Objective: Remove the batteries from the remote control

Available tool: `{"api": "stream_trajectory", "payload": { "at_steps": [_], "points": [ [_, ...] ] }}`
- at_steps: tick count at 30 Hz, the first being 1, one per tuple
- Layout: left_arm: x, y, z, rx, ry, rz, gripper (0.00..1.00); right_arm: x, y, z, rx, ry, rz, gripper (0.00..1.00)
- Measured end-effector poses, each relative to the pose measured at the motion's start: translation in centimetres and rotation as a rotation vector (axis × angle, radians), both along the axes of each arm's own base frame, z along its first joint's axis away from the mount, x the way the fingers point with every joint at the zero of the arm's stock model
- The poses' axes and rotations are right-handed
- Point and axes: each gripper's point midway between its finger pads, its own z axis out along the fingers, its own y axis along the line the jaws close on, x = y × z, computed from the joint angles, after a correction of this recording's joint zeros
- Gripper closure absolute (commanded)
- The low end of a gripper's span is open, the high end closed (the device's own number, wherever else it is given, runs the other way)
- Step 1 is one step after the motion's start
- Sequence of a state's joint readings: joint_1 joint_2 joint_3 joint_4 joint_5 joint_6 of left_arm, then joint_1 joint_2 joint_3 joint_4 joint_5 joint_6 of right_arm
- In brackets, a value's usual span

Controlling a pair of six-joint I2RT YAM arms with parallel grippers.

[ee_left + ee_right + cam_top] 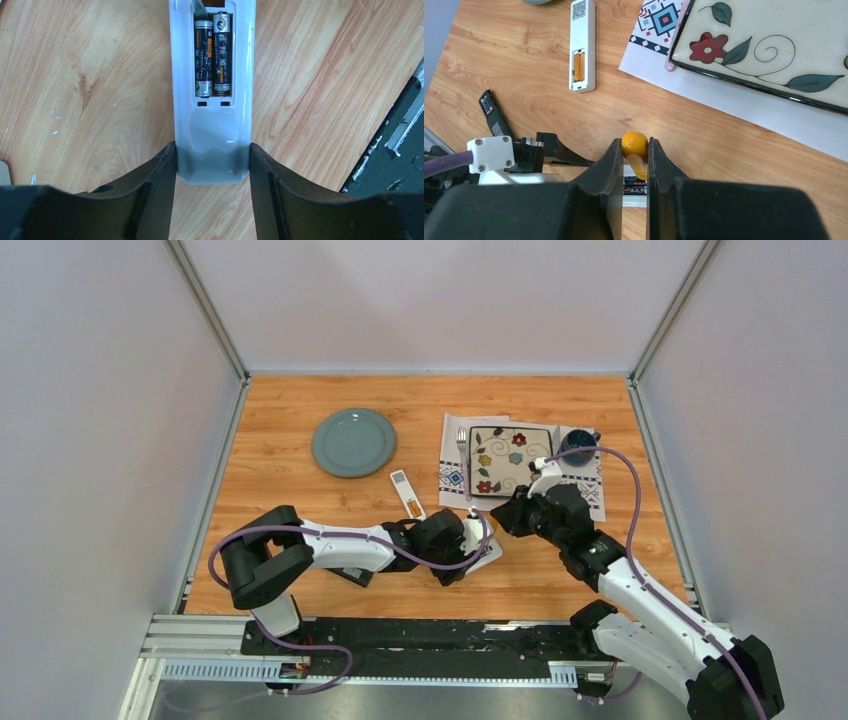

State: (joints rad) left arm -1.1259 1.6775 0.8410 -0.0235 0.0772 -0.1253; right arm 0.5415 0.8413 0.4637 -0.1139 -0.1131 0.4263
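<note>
Nearest me, my left hand (212,150) is clenched on the tail end of a white remote (212,130). One finger presses each long side, pinning it flat on the worktop (90,90). The cover is off, and the batteries (222,54) lie side by side in the open bay, both seated. Just beyond, my right hand (634,142) is clamped on the orange handle of a screwdriver (639,167) that points down toward that bay. In the left wrist view a grey tip shows at the bay's far edge.

Risks, as I judge them:
- The tip could skid off a rounded cell and gouge the plastic or bend a spring contact.
- A cell levered out too briskly could pop free and roll away across the worktop.
- I hold the remote only by its tail, so prying at the other end could swing it out of my grip.

Count: three remotes, the held one, a second remote (583,45) farther out with two orange cells (579,67) in it, and a black one. There are two dark batteries in mine and one screwdriver. Farthest away are one green plate (353,442), one flowered plate (510,460) on one mat (452,480), one fork (463,450) and one blue cup (577,447).
</note>
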Motion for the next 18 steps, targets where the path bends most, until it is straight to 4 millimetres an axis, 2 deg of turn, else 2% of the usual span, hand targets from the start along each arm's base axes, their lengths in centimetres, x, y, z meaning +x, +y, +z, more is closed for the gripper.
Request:
{"api": "stream_trajectory", "payload": {
  "at_steps": [8,11,18],
  "points": [
    [-0.1,0.0,0.0,0.004,0.007,-0.005,1.0,-0.2,0.5,0.9,0.021,-0.003,0.03,1.0],
    [-0.1,-0.5,0.1,-0.016,0.008,-0.011,1.0,-1.6,1.8,1.7,0.114,0.062,0.077,1.0],
    [-0.1,-1.1,0.2,-0.04,0.012,-0.014,1.0,-1.7,1.2,1.2,0.208,0.173,0.024,1.0]
  ]
}}
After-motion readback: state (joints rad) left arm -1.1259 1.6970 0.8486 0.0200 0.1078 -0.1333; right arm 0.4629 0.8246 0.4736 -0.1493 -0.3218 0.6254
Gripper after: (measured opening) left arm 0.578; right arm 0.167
